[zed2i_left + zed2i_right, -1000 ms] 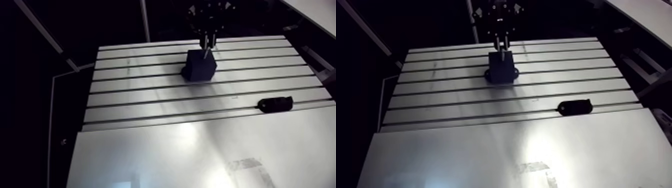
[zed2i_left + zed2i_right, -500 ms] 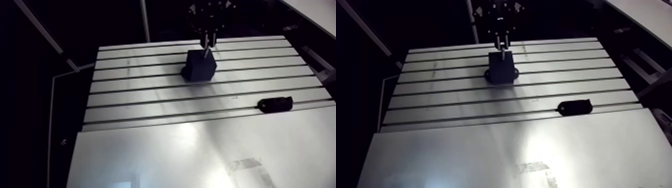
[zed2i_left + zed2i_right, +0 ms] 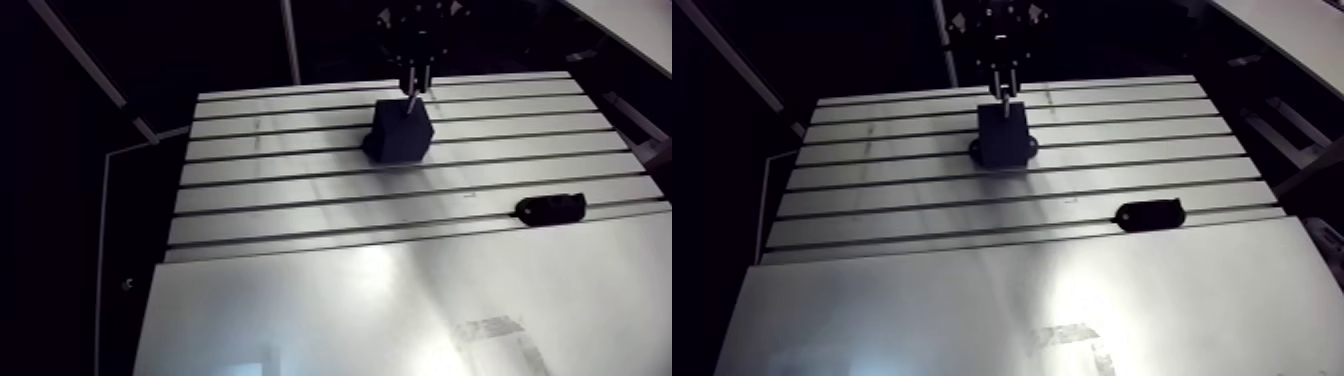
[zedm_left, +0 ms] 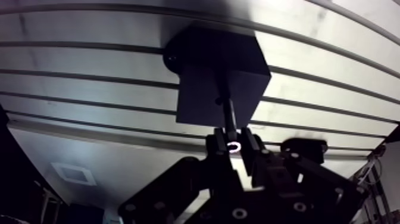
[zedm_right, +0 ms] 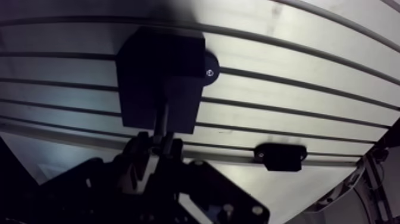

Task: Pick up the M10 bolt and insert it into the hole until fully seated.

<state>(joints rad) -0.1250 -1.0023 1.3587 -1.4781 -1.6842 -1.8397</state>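
A dark block with the hole in its top stands bolted to the slotted table near its far edge. My gripper hangs just above the block, shut on the M10 bolt. In the wrist view the bolt's head sits between the fingertips and its shank points down at the block's top face. The bolt's tip meets the top face; the hole itself is hidden in the dark surface. In the arm view the bolt shows as a thin bright line over the block.
A small dark oblong holder lies on the table toward the right front, seen also in the wrist view as a holder beside the gripper. A smooth metal plate covers the near part of the table.
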